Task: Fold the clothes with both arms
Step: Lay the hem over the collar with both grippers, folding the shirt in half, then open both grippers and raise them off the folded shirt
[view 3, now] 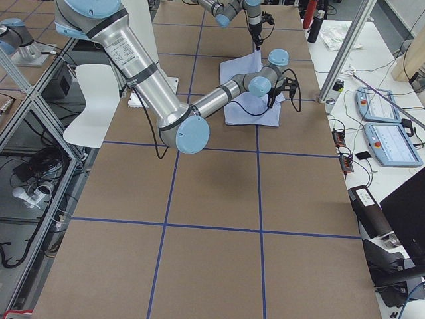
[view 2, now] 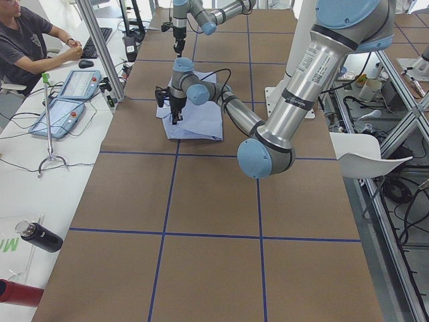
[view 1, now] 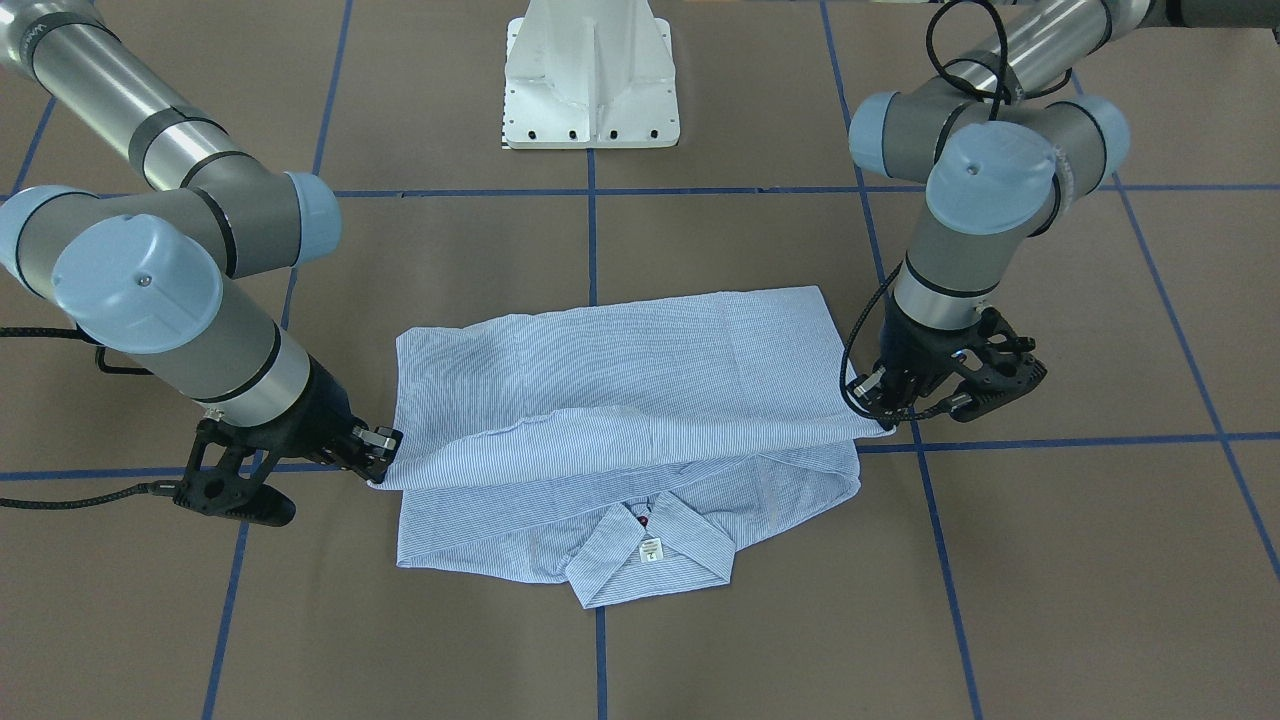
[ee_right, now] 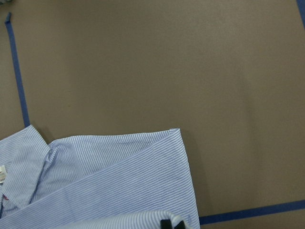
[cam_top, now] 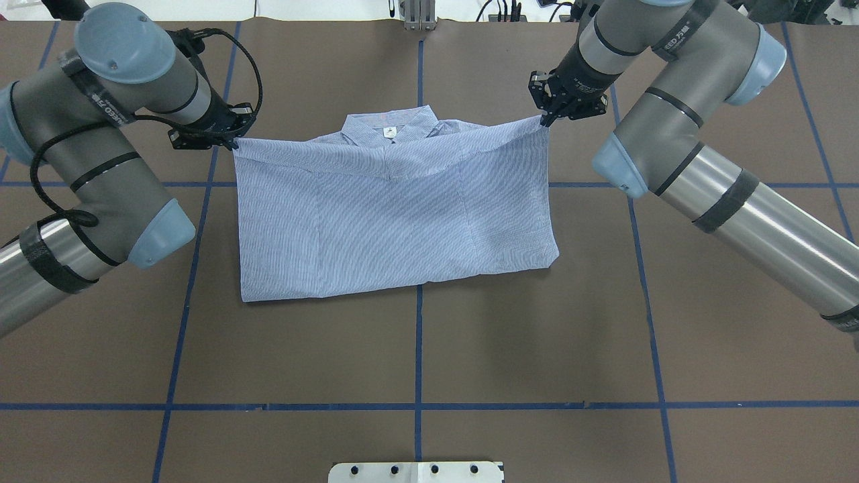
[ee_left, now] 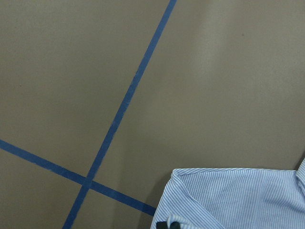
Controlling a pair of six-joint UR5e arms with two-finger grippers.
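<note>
- Light blue, finely striped woven cloth: the shirt (cam_top: 396,221) lies flat on the brown table (cam_top: 416,335), in the half away from the robot's base. Its collar (view 1: 650,550) points to the far edge.
- The hem half is doubled over the chest. Its leading edge hangs stretched between the two grippers, just short of the collar, with the small label (view 1: 650,548) uncovered.
- Left gripper (view 1: 885,422): closed down on one corner of that leading edge. The wrist view shows cloth pinched between the fingertips (ee_left: 167,224).
- Right gripper (view 1: 385,455): likewise clamped on the opposite corner, low over the table.
- Handling, judged: thin, light and limp.
  - It has no stiffness of its own, so the edge sags in the middle unless both corners are kept pulled apart.
  - It probably slides easily on the smooth table covering, so the lower layer may drag along if the top layer is hauled sideways.
- Grip points, judged: the corners of the folded edge are right, since they hold two layers and seams for bite. A mid-edge grip would bunch the cloth.
- Risks, judged:
  - Uneven travel of the two arms would skew the fold.
  - Too much tension could pull a corner free.
  - The buttons are hidden, so I cannot tell where they sit under the fold.
</note>
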